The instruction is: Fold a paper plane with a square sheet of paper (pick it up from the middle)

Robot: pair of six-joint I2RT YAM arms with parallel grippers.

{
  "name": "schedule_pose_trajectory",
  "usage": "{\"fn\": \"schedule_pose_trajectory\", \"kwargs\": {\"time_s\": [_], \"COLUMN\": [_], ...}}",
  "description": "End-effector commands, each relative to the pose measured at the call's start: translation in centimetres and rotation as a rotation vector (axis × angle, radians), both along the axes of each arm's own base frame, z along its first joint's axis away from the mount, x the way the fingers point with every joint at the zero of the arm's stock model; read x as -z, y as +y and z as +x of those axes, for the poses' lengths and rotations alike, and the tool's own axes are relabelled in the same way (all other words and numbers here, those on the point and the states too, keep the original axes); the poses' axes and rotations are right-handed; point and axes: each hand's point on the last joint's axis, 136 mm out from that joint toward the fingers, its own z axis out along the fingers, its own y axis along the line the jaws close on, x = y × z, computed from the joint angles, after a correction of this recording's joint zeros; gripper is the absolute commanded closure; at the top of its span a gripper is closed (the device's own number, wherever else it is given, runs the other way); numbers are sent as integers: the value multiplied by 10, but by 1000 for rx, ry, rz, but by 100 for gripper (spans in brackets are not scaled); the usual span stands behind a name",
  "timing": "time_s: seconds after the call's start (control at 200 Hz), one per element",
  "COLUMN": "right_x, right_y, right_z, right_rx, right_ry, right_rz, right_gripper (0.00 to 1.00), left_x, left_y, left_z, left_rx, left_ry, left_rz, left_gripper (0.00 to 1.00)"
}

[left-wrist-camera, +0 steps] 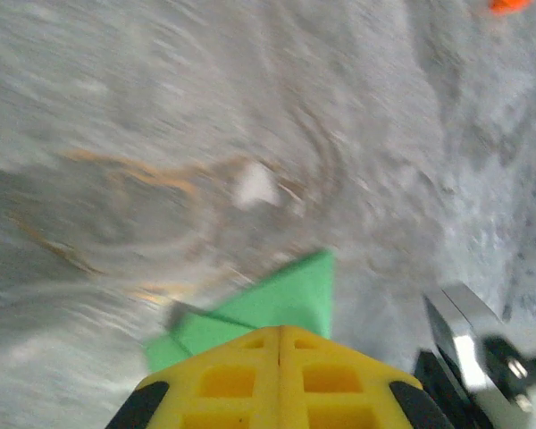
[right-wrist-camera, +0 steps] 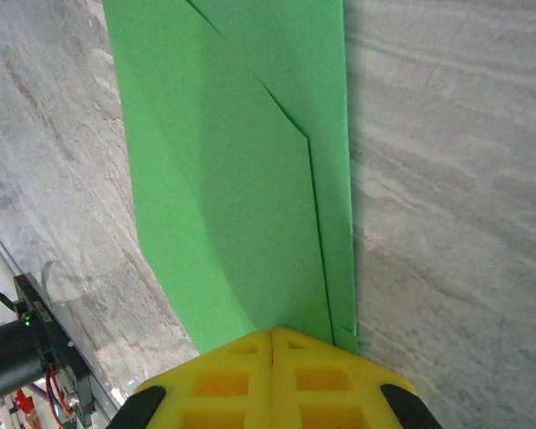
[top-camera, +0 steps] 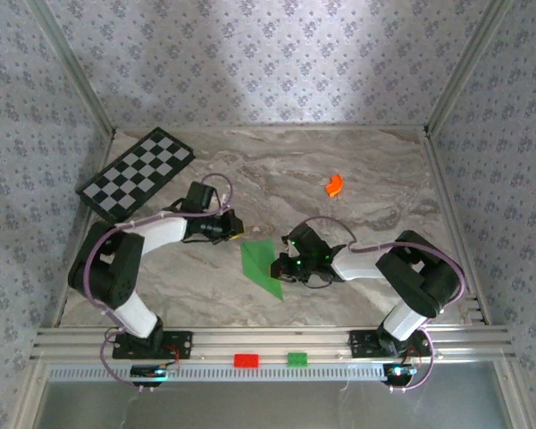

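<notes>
The square sheet of paper (top-camera: 257,260), bright green and folded into a narrow pointed shape, lies mid-table between the two arms. My left gripper (top-camera: 235,231) is shut at the paper's far left corner. In the blurred left wrist view its yellow fingertips (left-wrist-camera: 280,329) meet over the green paper (left-wrist-camera: 286,299); whether they pinch it I cannot tell. My right gripper (top-camera: 281,265) is at the paper's right edge. In the right wrist view its shut tips (right-wrist-camera: 272,331) close on the paper (right-wrist-camera: 223,179), where a fold line runs into them, and the sheet bows slightly.
A black-and-white checkered board (top-camera: 138,174) lies at the back left. A small orange curved piece (top-camera: 333,185) sits at the back right. A red block (top-camera: 246,360) and a green block (top-camera: 297,359) rest on the front rail. Patterned walls enclose the table.
</notes>
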Motion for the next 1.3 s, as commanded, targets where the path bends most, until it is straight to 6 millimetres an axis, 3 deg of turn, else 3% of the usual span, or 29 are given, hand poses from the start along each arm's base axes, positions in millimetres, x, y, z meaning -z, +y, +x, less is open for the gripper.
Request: {"fn": "schedule_pose_trajectory", "kwargs": {"time_s": [0.0, 0.135, 0.285, 0.525, 0.64, 0.745, 0.835, 1.054, 1.294], "right_x": [49, 43, 31, -16, -30, -29, -14, 24, 17], "right_y": [-46, -41, -33, -2, 20, 31, 33, 10, -5], "right_z": [-32, -28, -19, 7, 16, 21, 21, -9, -23], "right_rx": [10, 5, 0, -33, -57, -59, -53, -74, -75], "right_ry": [150, 142, 120, 1, -22, -22, 6, 90, 82], "right_rz": [-229, -214, -183, -86, -23, -7, -36, -157, -122], "right_gripper": [100, 100, 100, 100, 100, 100, 100, 100, 98], "left_x": [4, 27, 49, 72, 78, 81, 81, 86, 97], "left_y": [-18, -33, -35, -21, -19, -18, -18, -15, -10], "left_z": [-27, -45, -48, -57, -60, -60, -61, -60, -65], "left_rx": [95, 154, 168, 166, 176, 175, 174, 169, 171], "left_ry": [-8, 37, 77, 119, 135, 140, 139, 144, 169], "left_rz": [4, 9, 32, 115, 128, 138, 138, 161, 184], "left_gripper": [94, 95, 96, 98, 98, 99, 99, 100, 100]}}
